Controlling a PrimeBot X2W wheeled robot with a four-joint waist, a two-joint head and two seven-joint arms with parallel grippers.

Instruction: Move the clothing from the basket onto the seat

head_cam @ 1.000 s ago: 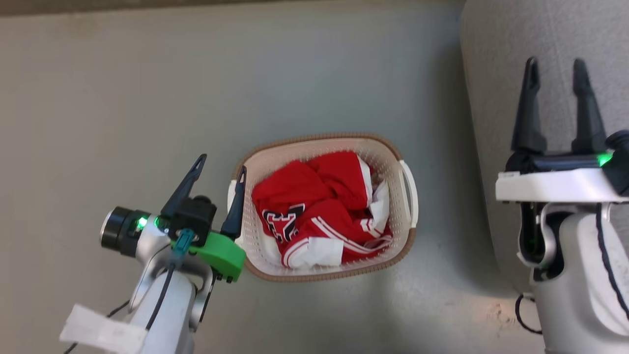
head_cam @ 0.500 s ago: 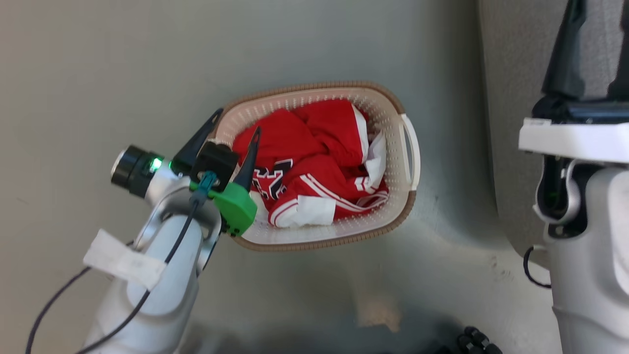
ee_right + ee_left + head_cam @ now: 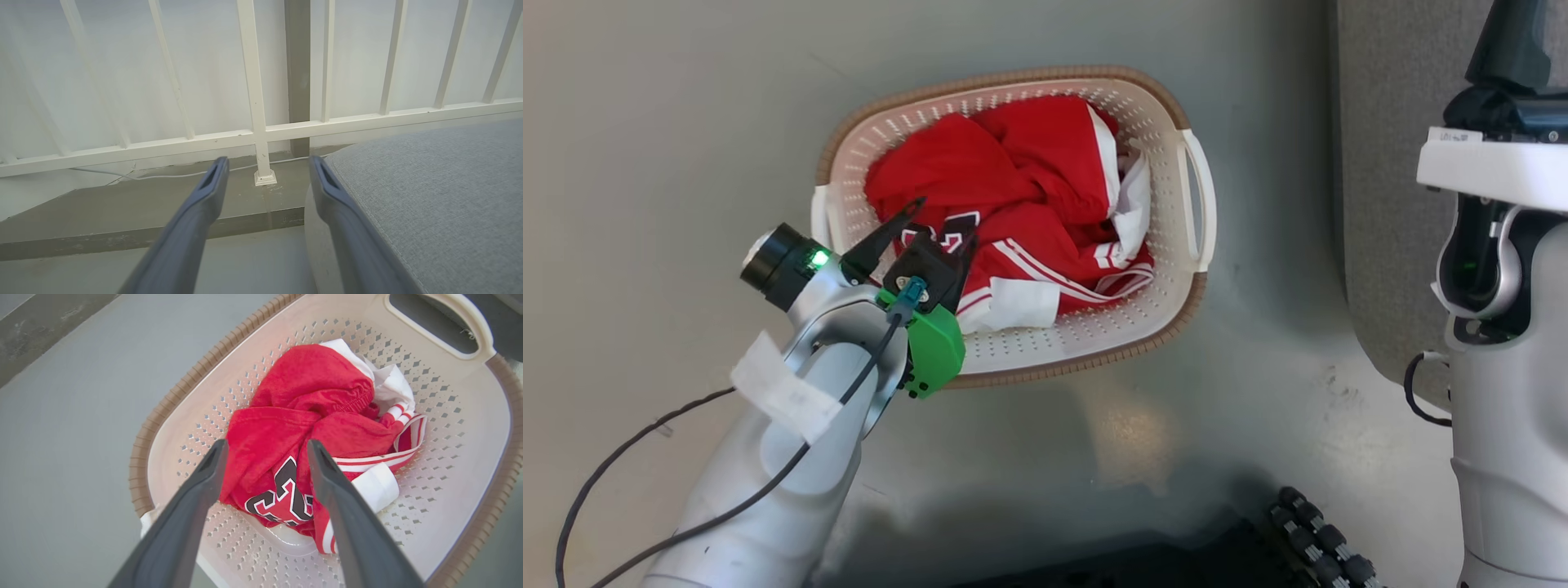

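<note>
1. Head view: basket stands on grey floor, toward 12 o'clock of the frame. Inside it, red clothing with white trim lies heaped. Over its 8 o'clock corner hangs the left gripper, fingers spread, nothing between them. Grey seat at the basket's 3 o'clock, apart from it.
2. Left wrist view: fingers apart, tips over the heap's 7 o'clock side, black-and-white lettering between them. Contact with cloth: cannot tell.
3. Right wrist view: right gripper spread wide, empty, pointing toward a white railing. Seat edge at 4 o'clock.
</note>
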